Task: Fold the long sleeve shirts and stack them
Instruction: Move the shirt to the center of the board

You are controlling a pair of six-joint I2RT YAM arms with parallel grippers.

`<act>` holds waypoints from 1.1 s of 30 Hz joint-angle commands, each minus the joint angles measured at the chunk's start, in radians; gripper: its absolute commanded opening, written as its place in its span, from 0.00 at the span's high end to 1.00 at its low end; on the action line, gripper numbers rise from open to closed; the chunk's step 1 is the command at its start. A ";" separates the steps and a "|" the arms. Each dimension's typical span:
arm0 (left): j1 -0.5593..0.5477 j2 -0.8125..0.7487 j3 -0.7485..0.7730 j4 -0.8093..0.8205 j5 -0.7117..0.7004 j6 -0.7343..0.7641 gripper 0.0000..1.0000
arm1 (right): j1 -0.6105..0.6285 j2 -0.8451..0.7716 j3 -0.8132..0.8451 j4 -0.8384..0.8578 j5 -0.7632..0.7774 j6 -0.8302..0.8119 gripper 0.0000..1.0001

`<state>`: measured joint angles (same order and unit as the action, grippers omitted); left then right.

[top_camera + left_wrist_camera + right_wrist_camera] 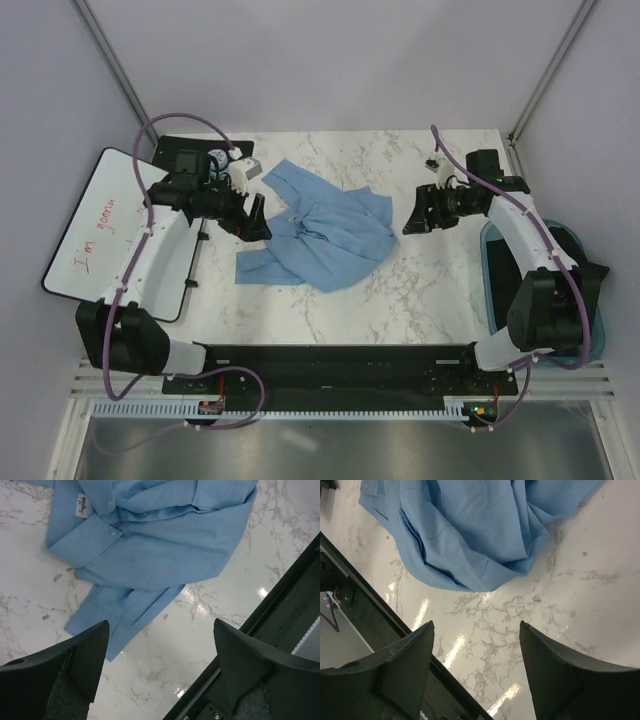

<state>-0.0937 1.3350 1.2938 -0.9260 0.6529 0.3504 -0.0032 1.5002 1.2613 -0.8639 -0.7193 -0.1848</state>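
Lying crumpled between wide-spread left claw (256,220) and wide-spread right claw (411,214), one blue shirt (322,238)

Light-blue shirt (318,232) on white, grey-veined marble table (420,300)

The shirt (150,545) runs off both wrist views' top edges; its collar label (81,505) is unreadable

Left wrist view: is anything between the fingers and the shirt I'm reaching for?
Nothing visible. The left gripper is open over the marble table, and the shirt lies crumpled just ahead, one sleeve end close beside one of its fingers. Only bare tabletop shows between them.
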 commanded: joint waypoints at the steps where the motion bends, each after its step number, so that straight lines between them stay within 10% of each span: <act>1: -0.113 0.178 0.088 0.134 -0.125 0.012 0.09 | 0.066 0.127 0.042 0.190 0.032 0.105 0.31; 11: -0.150 0.708 0.496 0.174 -0.219 -0.064 0.09 | 0.166 0.506 0.351 0.316 0.208 0.215 0.39; 27: -0.228 0.954 0.656 0.177 -0.110 -0.110 0.07 | 0.203 0.802 0.466 0.467 0.294 0.288 0.47; 29: -0.251 0.975 0.653 0.171 -0.124 -0.100 0.14 | 0.204 0.796 0.455 0.453 0.278 0.280 0.62; 31: -0.258 0.989 0.686 0.148 -0.128 -0.094 0.43 | 0.201 0.770 0.441 0.437 0.277 0.268 0.94; 33: -0.253 0.977 0.746 0.125 -0.128 -0.093 0.71 | 0.187 0.744 0.434 0.431 0.290 0.269 1.00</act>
<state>-0.3386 2.3108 1.9232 -0.7685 0.5072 0.2638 0.1921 2.2715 1.7134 -0.4038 -0.4374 0.0891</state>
